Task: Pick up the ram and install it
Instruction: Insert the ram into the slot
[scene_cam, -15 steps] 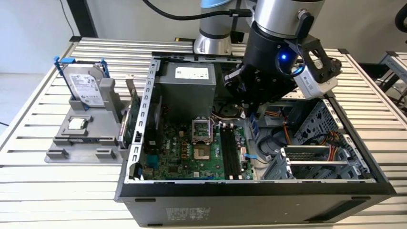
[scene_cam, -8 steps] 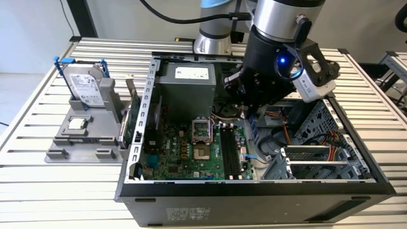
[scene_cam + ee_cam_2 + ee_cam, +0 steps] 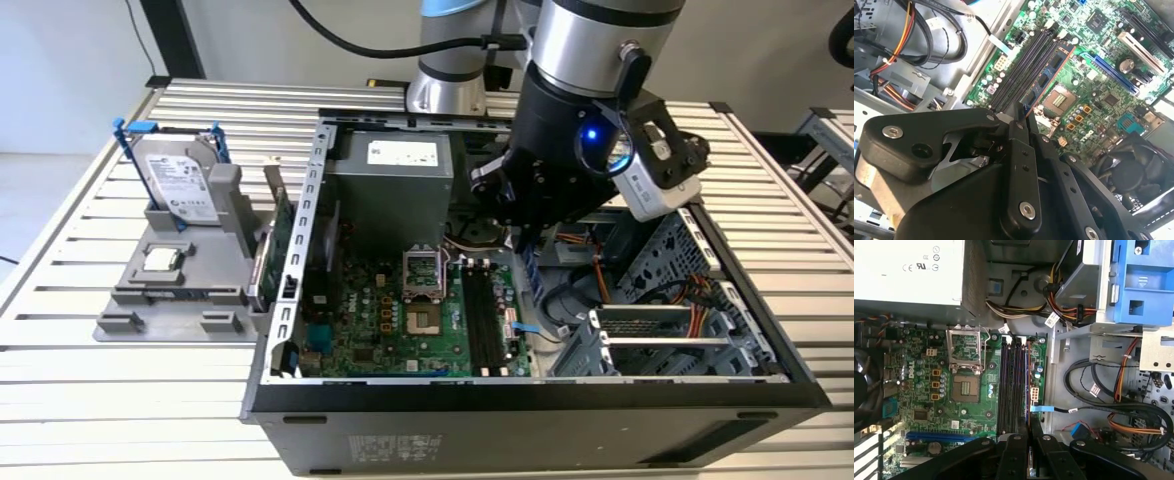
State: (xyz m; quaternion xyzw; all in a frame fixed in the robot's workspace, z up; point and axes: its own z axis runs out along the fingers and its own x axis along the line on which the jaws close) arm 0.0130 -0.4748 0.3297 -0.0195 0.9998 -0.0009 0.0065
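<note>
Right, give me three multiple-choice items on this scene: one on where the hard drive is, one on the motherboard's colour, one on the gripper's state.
1. The hard drive is:
A. on the grey stand beside the case
B. inside the case
C. on the floor

2. The motherboard is:
A. red
B. green
C. white

3. The gripper is:
A. open and empty
B. shut on a cable
C. shut on the ram

Answers:
1 A: the exterior view shows it standing in the stand, outside the case on that view's left.
2 B: the board is green in both wrist views.
3 C: in the second wrist view the thin stick runs out from the closed gripper, above the motherboard.
</note>
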